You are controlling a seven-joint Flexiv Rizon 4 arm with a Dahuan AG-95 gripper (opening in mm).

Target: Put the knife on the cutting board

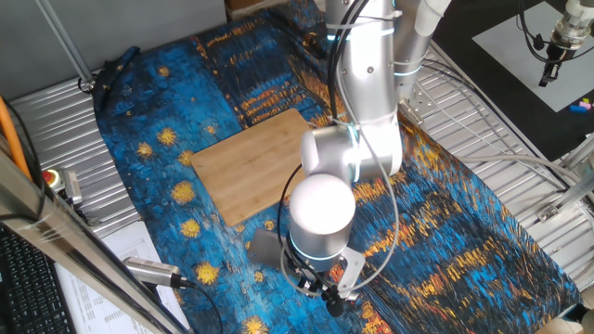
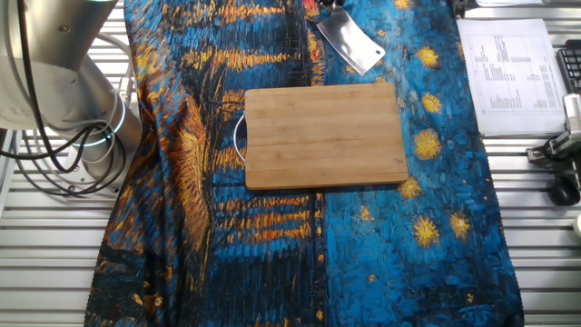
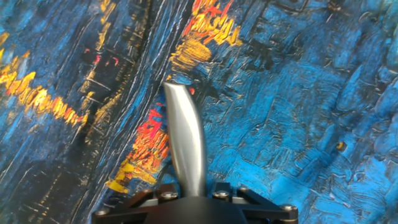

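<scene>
Clearly the tool (image 1: 327,295) pinches the knife's (image 2: 350,43) slim shiny handle; its broad blade is dull grey.

One cutting board (image 2: 325,134) lies on the worktop (image 2: 54,263), and one knife (image 2: 349,41) lies beyond its far edge in the other fixed view. One painted blue and yellow cloth (image 2: 418,263) covers the middle. One robot arm (image 1: 369,83) carries one gripper (image 1: 327,292). One silver cylindrical tool (image 1: 151,271) with one black cable sits near the left. One printed paper sheet (image 2: 508,77) lies at the right, and one red button (image 1: 51,175) at the left.
</scene>
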